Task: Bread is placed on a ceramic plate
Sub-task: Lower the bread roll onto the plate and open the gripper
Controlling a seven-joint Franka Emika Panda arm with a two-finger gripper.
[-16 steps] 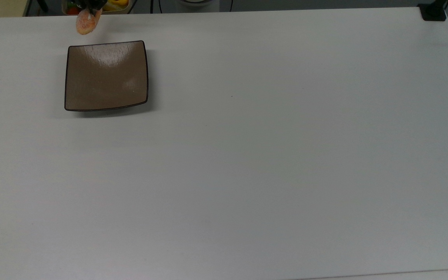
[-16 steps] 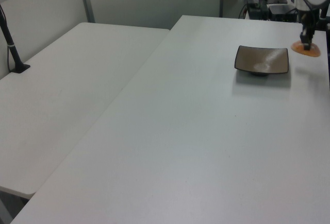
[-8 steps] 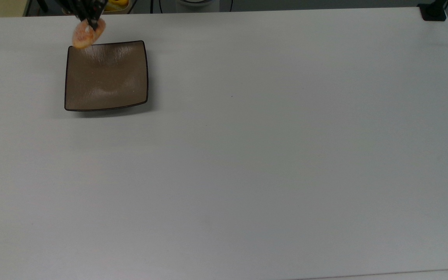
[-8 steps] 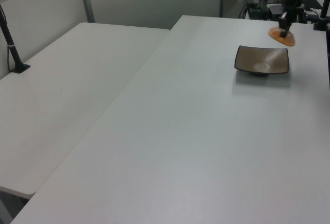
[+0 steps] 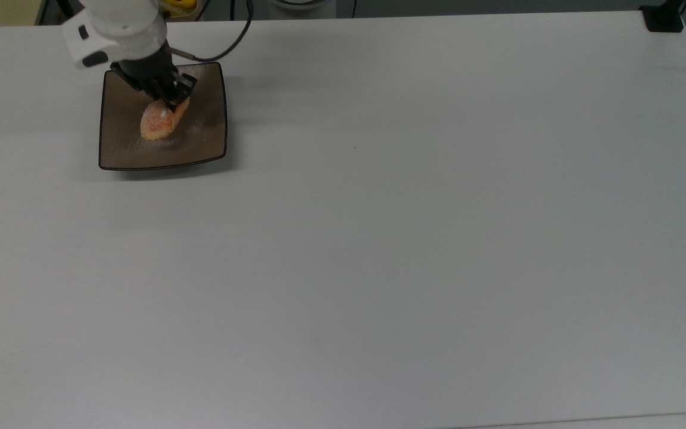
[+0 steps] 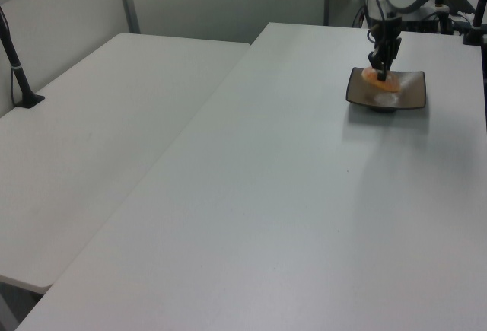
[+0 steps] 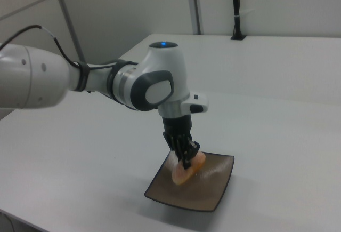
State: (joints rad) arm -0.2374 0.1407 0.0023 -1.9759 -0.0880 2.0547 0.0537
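Item: bread [image 5: 160,120], sugared oval bun. We find it over the middle of the ceramic plate [image 5: 206,146], pinched about its middle by the gripper [image 5: 171,105], jaws closed on it. Its long axis slants down toward the top view's lower left. We judge a release over the plate comes next; whether the bun touches the plate we cannot tell.
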